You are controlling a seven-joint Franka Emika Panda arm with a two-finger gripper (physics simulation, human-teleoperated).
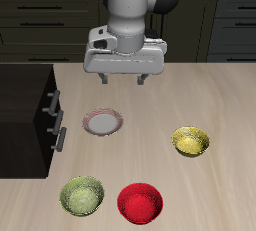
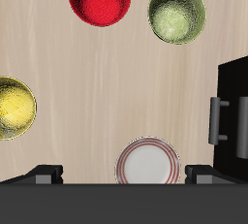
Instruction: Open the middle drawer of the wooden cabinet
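Light wood-grain table (image 1: 200, 95), pale planks, matte, takes most of the exterior view. Behind it a run of long dark kitchen units (image 1: 40, 25) with thin handles; room beyond is dark, no detail readable.

Landmark: the plate (image 1: 103, 122), small, white centre with pinkish rim, flat on the table about mid-depth.

The wooden cabinet (image 1: 25, 120), near-black, boxy, flat top, stands on the table beside the plate, apart from it, cut off by the frame edge. Its stacked drawer fronts face the plate, each with a short silver bar handle. The middle drawer (image 1: 52, 121) sits roughly level with the plate, front flush with the other fronts, shut. Wrist view also shows the cabinet (image 2: 232, 112) and two bar handles (image 2: 215, 121) near the plate (image 2: 147, 162); which drawers they belong to is not clear there.

Gripper (image 1: 126, 78) hangs above the table farther back than the plate, pointing down, fingers spread apart, nothing between them, well clear of the cabinet.

Yellow bowl (image 1: 190, 141) on the plate's far side from the cabinet, well apart. Green bowl (image 1: 83, 195) and red bowl (image 1: 140, 202) are nearer the table's front edge than the plate, side by side, not touching. All three bowls upright.
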